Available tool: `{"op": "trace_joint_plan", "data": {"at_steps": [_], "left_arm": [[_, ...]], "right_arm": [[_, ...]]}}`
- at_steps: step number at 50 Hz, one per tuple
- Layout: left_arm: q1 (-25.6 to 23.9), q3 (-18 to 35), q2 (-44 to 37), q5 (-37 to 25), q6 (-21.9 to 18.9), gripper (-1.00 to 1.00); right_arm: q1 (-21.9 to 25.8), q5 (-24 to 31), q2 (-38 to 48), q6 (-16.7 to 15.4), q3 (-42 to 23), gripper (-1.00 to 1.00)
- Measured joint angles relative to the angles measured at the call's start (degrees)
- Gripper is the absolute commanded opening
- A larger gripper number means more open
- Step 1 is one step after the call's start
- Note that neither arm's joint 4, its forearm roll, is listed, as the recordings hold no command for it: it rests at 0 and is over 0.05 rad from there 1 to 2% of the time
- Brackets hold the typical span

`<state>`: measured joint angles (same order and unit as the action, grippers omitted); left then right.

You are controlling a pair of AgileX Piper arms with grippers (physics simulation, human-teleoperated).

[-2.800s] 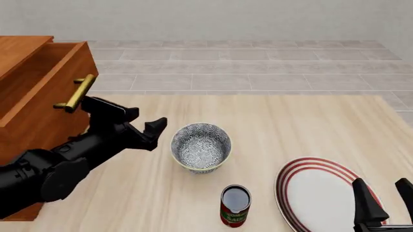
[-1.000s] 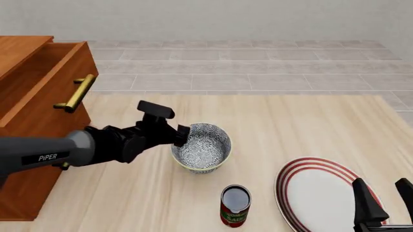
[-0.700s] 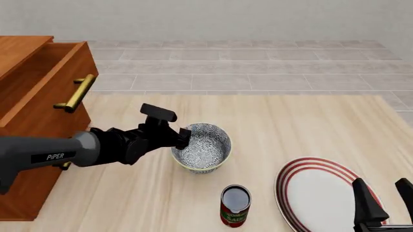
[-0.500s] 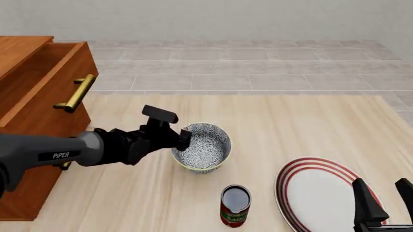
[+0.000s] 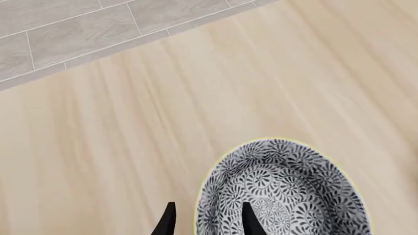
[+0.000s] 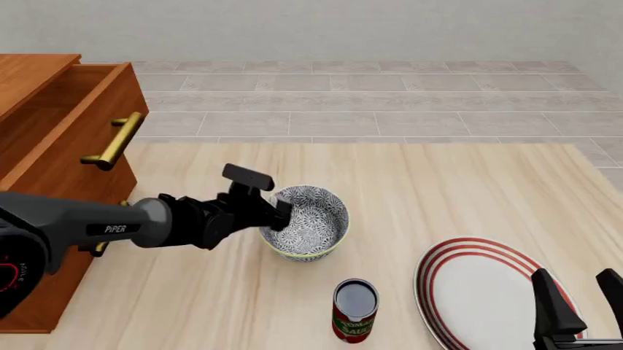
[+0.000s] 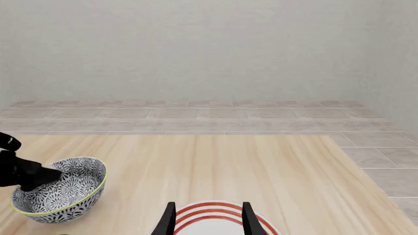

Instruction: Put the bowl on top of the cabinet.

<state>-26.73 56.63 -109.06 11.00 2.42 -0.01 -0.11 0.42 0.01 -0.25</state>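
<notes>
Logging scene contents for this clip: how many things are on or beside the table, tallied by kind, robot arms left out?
Bowl: 1
Plate: 1
Can: 1
Cabinet: 1
Total: 4

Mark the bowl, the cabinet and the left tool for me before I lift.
bowl [image 6: 314, 224]: front view, patterned inner wall.
cabinet [image 6: 58, 138]: front view, reddish-brown front panel beside the brass handle.
left tool [image 5: 205, 223]: left wrist view, midway between fingertips straddling the bowl's rim.
</notes>
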Motion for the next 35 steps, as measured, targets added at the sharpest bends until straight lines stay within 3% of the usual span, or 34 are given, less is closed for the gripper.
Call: {"op": "trace_joint_plan", "data": {"at_steps": [10, 11, 35], "left_arm": [[-0.06, 0.41, -1.35, 0.27, -0.19, 1.0], [-0.04, 0.4, -1.43, 0.38, -0.26, -1.0], [1.03, -1.41, 2.37, 1.55, -1.06, -1.0]], "right_arm": [[0.0, 0.0, 0.0, 0.0, 0.0, 1.0], [0.0, 0.0, 0.0, 0.0, 0.0, 1.0], [0.0, 0.0, 0.0, 0.0, 0.0, 1.0]]}}
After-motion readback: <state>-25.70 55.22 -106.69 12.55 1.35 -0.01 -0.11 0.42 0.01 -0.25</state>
